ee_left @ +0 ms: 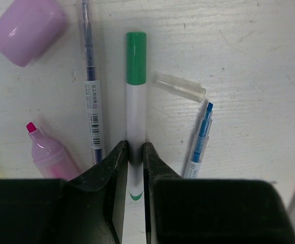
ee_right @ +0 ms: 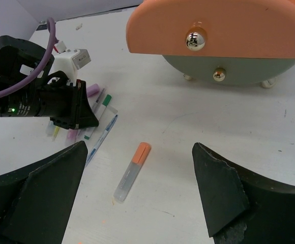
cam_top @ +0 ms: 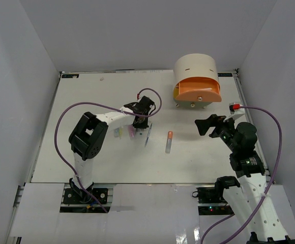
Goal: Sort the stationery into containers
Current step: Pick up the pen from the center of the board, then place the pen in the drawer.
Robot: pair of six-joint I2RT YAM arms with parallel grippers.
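Now the left pincer (ee_left: pixel 135 151) squeezes the green-capped pen (ee_left: pixel 136 101), which runs straight up the frame, cap at the top. The right pincer (ee_right: pixel 139 150) is wide open.

Nothing readable: only a barcode (ee_left: pixel 93 127) with blurred print on the thin clear blue-ink pen (ee_left: pixel 89 61), nine o'clock from the green-capped white pen (ee_left: pixel 136 96).

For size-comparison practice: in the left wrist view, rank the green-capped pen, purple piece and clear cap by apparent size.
1. green-capped pen, longest by far
2. purple piece, slightly cropped at the frame's top
3. clear cap, smallest
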